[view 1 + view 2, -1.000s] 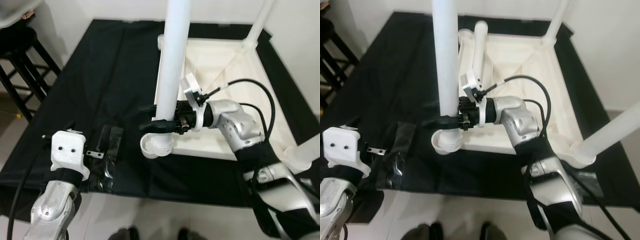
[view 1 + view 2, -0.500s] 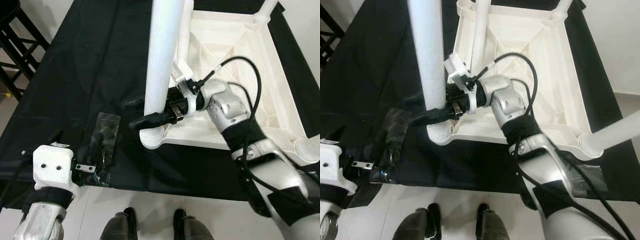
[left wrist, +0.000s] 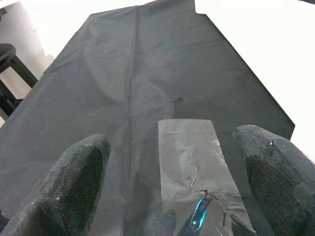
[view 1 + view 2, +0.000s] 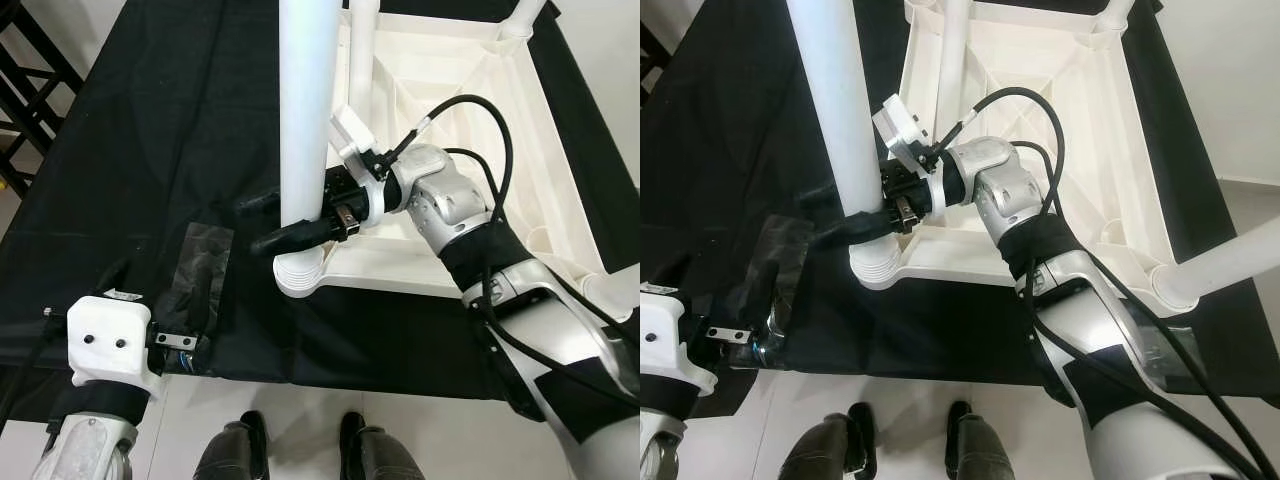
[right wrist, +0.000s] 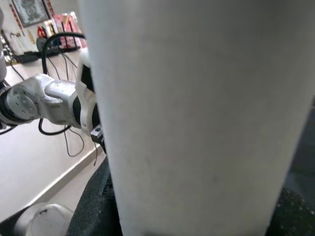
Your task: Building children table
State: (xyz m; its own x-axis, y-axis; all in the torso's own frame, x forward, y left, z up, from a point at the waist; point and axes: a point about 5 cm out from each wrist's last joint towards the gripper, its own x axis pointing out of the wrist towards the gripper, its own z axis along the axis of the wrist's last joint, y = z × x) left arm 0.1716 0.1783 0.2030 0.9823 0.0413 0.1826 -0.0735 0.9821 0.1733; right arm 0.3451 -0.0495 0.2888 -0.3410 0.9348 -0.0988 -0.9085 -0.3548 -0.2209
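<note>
An upturned white children's table top (image 4: pixel 560 215) lies on a black cloth. My right gripper (image 4: pixel 254 226) is shut on a thick white table leg (image 4: pixel 305 120), one black finger on each side. It holds the leg upright, with the ribbed lower end at the near-left corner socket (image 4: pixel 300 277). In the right wrist view the leg (image 5: pixel 197 113) sits close between the fingers. My left gripper (image 3: pixel 174 157) is open low over a clear plastic bag (image 3: pixel 194 162) of small hardware. The bag (image 4: pixel 205 262) lies left of that corner.
Other white legs stand at the far-right (image 4: pixel 525 15) and near-right (image 4: pixel 1230 260) corners, and one more lies in the table top on the left. A dark stool (image 4: pixel 30 60) stands off the cloth at the upper left. Two dark feet (image 4: pixel 235 455) show on the pale floor at the cloth's near edge.
The camera has tilted down and moved in over the cloth. My right gripper still holds the leg at the near-left corner, its ribbed end now down at the socket. The left arm has hardly moved.
</note>
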